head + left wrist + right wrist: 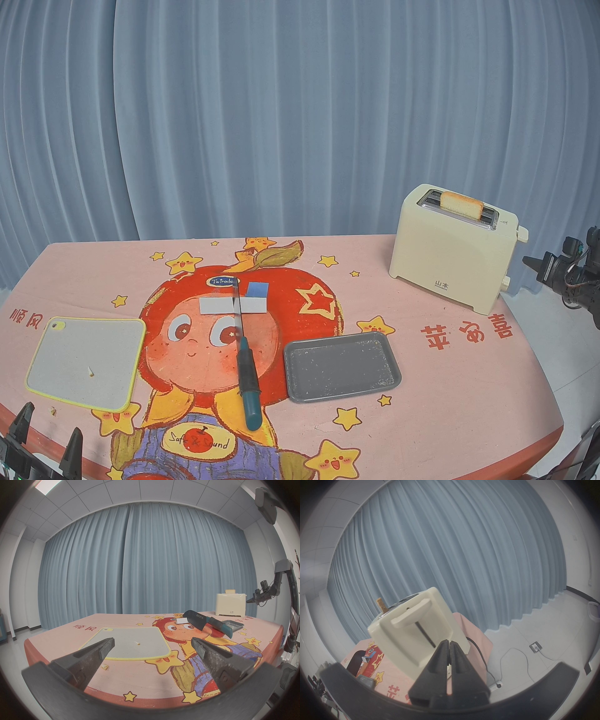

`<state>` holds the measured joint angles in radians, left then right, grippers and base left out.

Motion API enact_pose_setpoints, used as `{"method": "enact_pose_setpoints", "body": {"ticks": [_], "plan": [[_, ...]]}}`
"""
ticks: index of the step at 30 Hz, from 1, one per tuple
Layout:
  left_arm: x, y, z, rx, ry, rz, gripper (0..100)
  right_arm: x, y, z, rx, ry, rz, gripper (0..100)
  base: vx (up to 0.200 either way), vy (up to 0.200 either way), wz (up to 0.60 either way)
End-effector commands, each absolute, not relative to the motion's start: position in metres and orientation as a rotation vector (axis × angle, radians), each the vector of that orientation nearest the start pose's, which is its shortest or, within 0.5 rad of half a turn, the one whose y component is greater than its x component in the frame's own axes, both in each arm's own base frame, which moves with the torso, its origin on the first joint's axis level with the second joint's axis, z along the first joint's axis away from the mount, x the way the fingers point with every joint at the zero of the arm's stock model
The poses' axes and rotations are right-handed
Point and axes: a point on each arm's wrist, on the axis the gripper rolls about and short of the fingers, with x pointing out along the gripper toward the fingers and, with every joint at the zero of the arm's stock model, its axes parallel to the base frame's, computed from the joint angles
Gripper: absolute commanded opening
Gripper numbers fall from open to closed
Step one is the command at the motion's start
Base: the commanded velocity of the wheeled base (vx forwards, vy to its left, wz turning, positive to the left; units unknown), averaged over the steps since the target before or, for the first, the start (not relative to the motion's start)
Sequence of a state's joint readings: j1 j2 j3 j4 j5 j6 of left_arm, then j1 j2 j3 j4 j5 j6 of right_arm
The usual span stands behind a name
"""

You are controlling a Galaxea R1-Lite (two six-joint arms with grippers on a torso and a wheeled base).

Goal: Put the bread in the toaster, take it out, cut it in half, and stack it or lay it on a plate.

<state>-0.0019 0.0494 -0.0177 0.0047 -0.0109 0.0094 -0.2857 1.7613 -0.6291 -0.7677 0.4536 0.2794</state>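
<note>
My left fingers (pixel 90 656) are spread wide with nothing between them, dark ridged wedges hanging at the near table edge. My right fingers (pixel 442 658) are pressed flat together, also empty.

Just ahead of the left gripper (pixel 152 644) lies the board (pixel 131 642), a pale grey rounded rectangle with a yellow-green rim (a crumb sits on it). Past it, toward my right, the knife (pixel 248 369) rests on the cloth (pixel 437 387). Its teal and black handle points toward me, and its dark blade runs away across a white slip (pixel 215 305) next to a blue one (pixel 257 289). Just right of the handle is the plate (pixel 340 365), a shallow grey rectangular tray with rounded corners, dusted with specks.

The right gripper (pixel 530 261) hangs off the table's right edge, aimed at the lever (pixel 411 612) end of the toaster (pixel 450 250), near it but with a gap. The toaster is smooth cream plastic, boxy with soft corners, with a small dark mark low on its front. The bread (pixel 461 204), golden-crusted, stands upright in a slot with its top poking out.

The cloth is pink, printed with an apple-headed cartoon figure, stars and red characters. Open cloth lies between plate and toaster. A blue pleated curtain (pixel 300 112) hangs beyond the far edge.
</note>
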Motion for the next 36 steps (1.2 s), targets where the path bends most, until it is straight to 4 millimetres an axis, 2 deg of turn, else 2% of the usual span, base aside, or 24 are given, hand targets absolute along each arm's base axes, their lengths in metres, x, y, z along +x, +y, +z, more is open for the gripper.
{"method": "enact_pose_setpoints", "body": {"ticks": [1,5,9,14,20,26,30,36], "plan": [[-0.019,0.0,0.076,0.009,0.054,-0.013,100,0.298,-0.084,0.122,0.429,0.382,0.094,0,0.0,0.0,0.0],[-0.019,0.0,0.076,0.009,0.054,-0.013,100,0.305,-0.089,0.121,0.484,0.378,0.087,0,0.0,0.0,0.0],[-0.019,0.0,0.076,0.009,0.054,-0.013,100,0.311,-0.104,0.131,0.585,0.341,0.1,0,0.0,0.0,0.0],[-0.019,0.0,0.076,0.009,0.054,-0.013,100,0.319,-0.112,0.143,0.738,0.311,0.124,0,0.0,0.0,0.0],[-0.019,0.0,0.076,0.009,0.054,-0.013,100,0.336,-0.123,0.141,0.904,0.309,0.105,0,0.0,0.0,0.0],[-0.019,0.0,0.076,0.009,0.054,-0.013,100,0.355,-0.126,0.129,0.988,0.331,0.13,0,0.0,0.0,0.0],[-0.019,0.0,0.076,0.009,0.054,-0.013,100,0.36,-0.122,0.126,1.036,0.318,0.149,0,0.0,0.0,0.0],[-0.019,0.0,0.076,0.009,0.054,-0.013,100,0.368,-0.1,0.124,1.111,0.338,0.201,0,0.0,0.0,0.0]]}}
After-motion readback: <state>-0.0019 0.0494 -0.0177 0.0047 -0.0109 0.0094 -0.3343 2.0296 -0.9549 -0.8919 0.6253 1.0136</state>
